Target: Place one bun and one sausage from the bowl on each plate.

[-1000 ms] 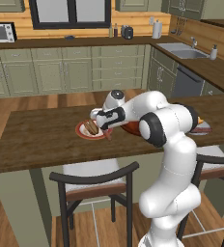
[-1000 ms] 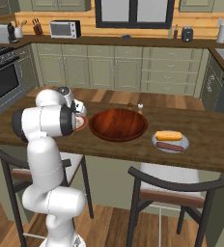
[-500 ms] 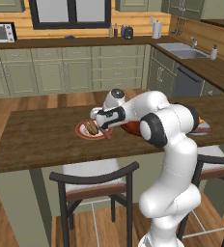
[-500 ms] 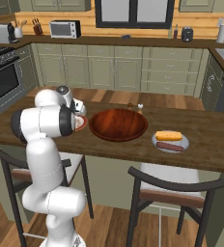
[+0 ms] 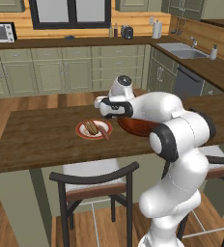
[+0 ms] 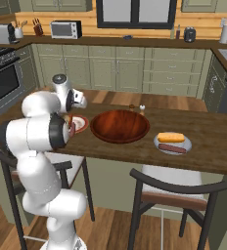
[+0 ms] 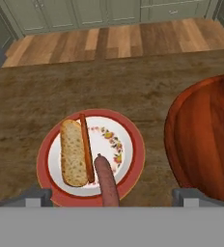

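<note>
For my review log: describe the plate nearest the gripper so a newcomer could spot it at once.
On the dark wooden island counter, look beside the big reddish-brown bowl, on the arm's side. The red-rimmed plate there has a cream, flower-patterned centre and holds a bun and sausage. The other plate is plain pale grey.

text: none legible | labels: none | numbers: none

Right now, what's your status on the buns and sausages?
Fingers open, above red-rimmed cream plate. Plate holds pale bun and brown sausage. Pale grey plate also loaded. Reddish-brown wooden bowl looks empty. Nothing in the way.
</note>
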